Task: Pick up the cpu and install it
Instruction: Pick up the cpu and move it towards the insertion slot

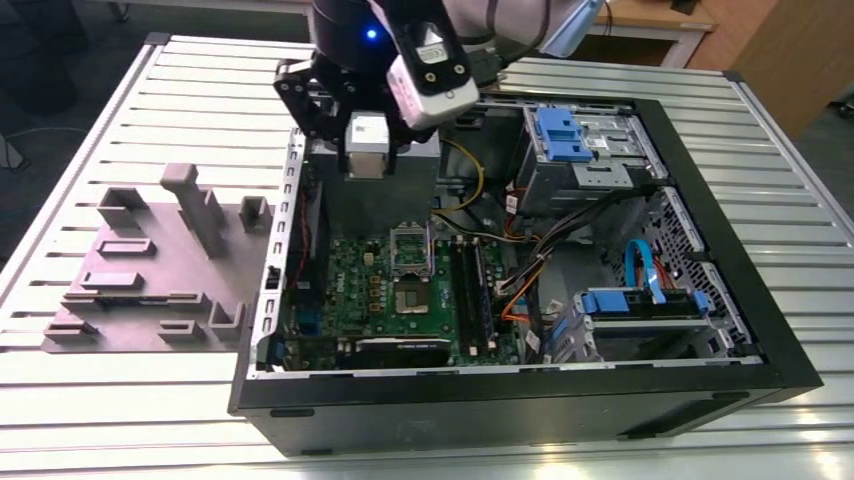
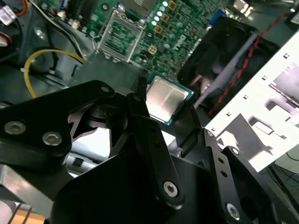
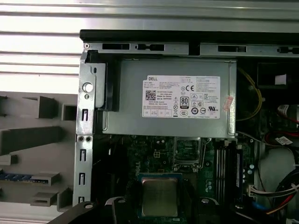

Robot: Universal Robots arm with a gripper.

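The cpu is a small silvery square chip with a blue-green rim, and my gripper is shut on it, one black finger against each side. In the first wrist view the cpu hangs between the same fingers of the gripper, above the green motherboard. The open metal socket frame lies just beyond the chip, towards the grey power supply box. In the exterior view my gripper hovers over the back left of the open computer case, above the motherboard and its socket.
The case's black walls surround the motherboard. Blue drive cages and loose cables fill the case's right half in the exterior view. A grey fixture plate with upright blocks lies outside on the slatted table. A black fan sits near the chip.
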